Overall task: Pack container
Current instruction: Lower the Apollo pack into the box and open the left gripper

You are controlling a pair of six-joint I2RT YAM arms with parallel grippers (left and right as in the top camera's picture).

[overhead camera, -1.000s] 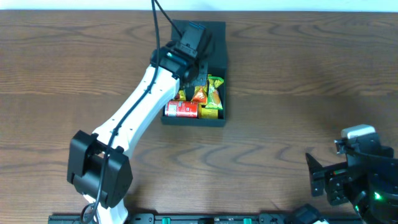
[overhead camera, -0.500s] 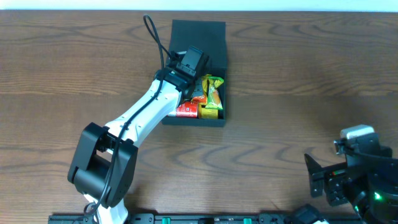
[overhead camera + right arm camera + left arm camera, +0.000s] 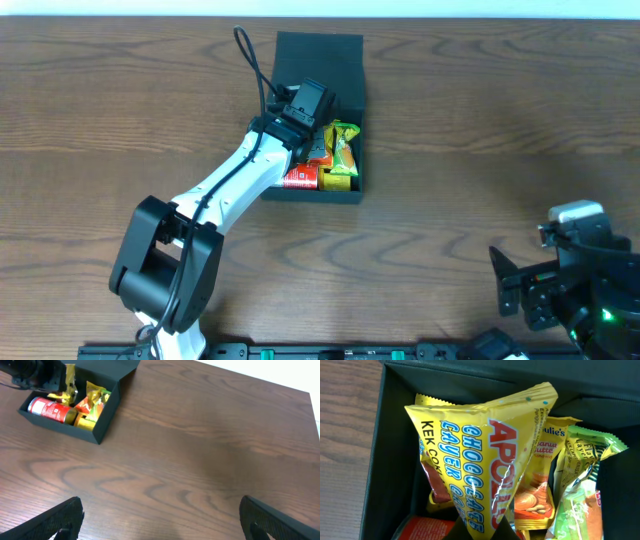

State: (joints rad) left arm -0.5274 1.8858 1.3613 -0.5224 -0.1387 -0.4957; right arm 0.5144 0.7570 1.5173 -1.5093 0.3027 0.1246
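The left gripper is clenched on a yellow Apollo chocolate layer cake packet and sits low in the open black container. A red can and a green snack packet lie just beside this gripper. The right gripper is released wide over the desk, with the container well ahead to its left.

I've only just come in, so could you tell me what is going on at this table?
The left arm has its jaws shut on a yellow snack packet, holding it over the inside of the dark container, whose lid flap is open. A red can and a few other packets already lie in the box. The right arm rests at the near right edge of the table, jaws wide open and holding nothing.
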